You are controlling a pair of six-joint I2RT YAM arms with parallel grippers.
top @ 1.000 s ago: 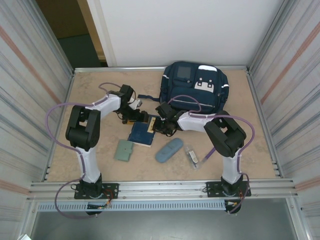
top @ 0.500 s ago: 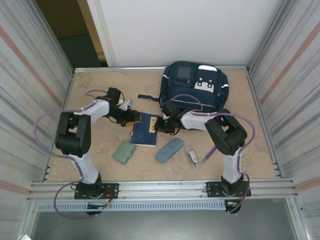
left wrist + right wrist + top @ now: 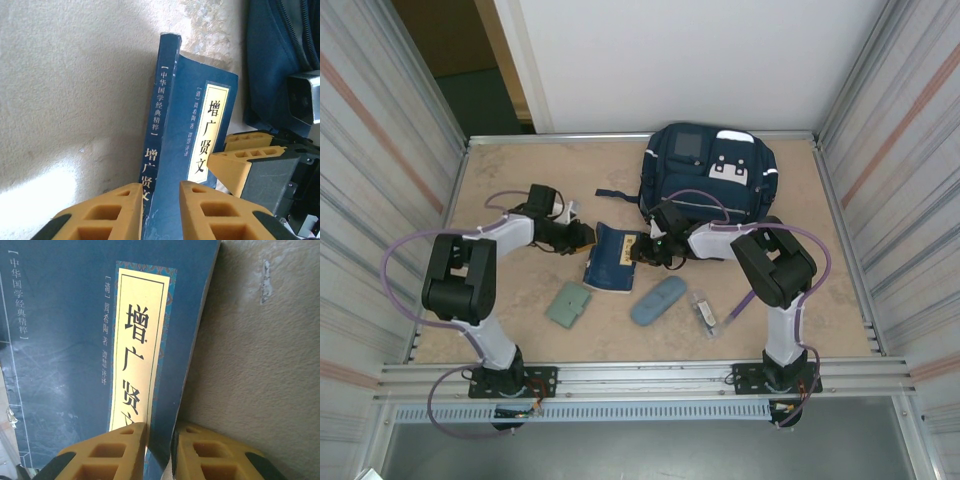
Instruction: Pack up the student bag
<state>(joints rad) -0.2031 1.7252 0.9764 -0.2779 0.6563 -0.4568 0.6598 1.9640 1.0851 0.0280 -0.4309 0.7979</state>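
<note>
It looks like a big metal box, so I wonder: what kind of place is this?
Probably a robot test booth: ribbed metal walls enclose a tan tabletop, and two white-and-black robot arms are bolted to its near edge.

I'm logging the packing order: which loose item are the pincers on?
The blue book with the yellow title strip: the left pincer and right pincer straddle opposite edges. The green pouch, blue-grey oval case and small clear item lie untouched.

The book [image 3: 175, 165] has a yellow label [image 3: 137, 355] reading 增广贤文. At nine o'clock of it, the cover reads [清] 周希陶 著. The spine [image 3: 159, 112] reads 中华国学经典精粹.
</note>
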